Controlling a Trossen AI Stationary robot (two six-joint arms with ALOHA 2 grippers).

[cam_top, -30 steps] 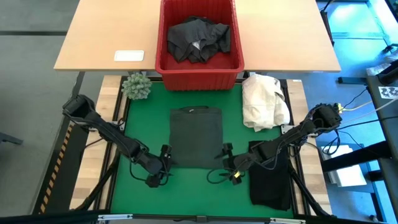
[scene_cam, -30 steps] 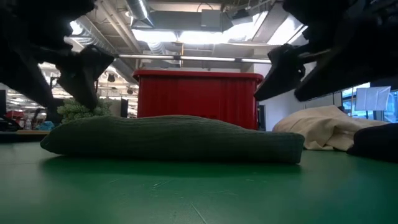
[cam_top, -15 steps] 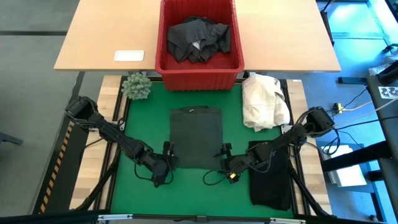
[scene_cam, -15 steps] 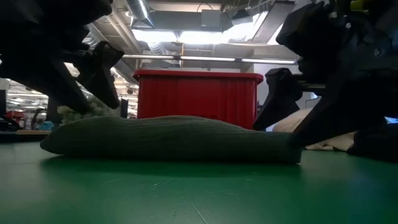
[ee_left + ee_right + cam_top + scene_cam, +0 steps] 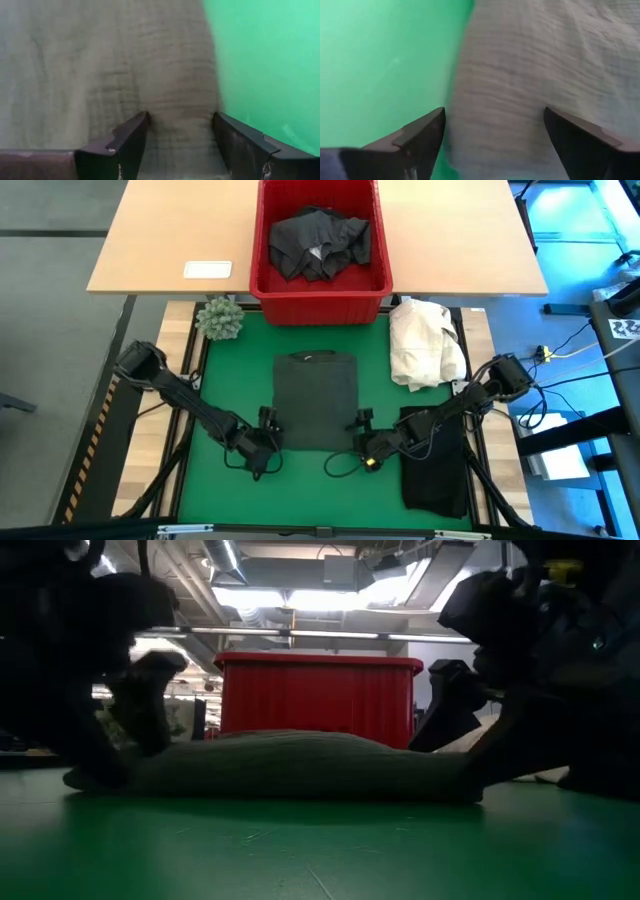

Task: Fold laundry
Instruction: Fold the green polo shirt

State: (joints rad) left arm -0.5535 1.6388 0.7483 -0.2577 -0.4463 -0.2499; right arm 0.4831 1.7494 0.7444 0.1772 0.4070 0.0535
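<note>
Item: dark green garment point(image 5: 316, 400), partly folded into a rectangle, lying flat at the middle of the green mat point(image 5: 220, 380); this is the piece in work. Left gripper point(image 5: 266, 442) is set at its near left corner, right gripper point(image 5: 362, 443) at its near right corner; both have their fingers spread, with the near hem lying between them, as the two wrist views show, and neither has yet closed on the cloth. The paired placement at the two near corners suggests both are meant to lift that edge together and carry it toward the far edge for another fold. Item: dark garment point(image 5: 435, 460), folded, at the near right of the mat, seemingly set aside as finished. Item: red basket point(image 5: 265, 240), on the far wooden table point(image 5: 160, 240), holding a crumpled dark garment point(image 5: 320, 242) apparently awaiting its turn. Item: cream-white cloth heap point(image 5: 425, 345), far right of the mat, no part of the job. Item: small green plant point(image 5: 220, 318), far left corner. Item: white card point(image 5: 208, 270), on the table left of the basket.
</note>
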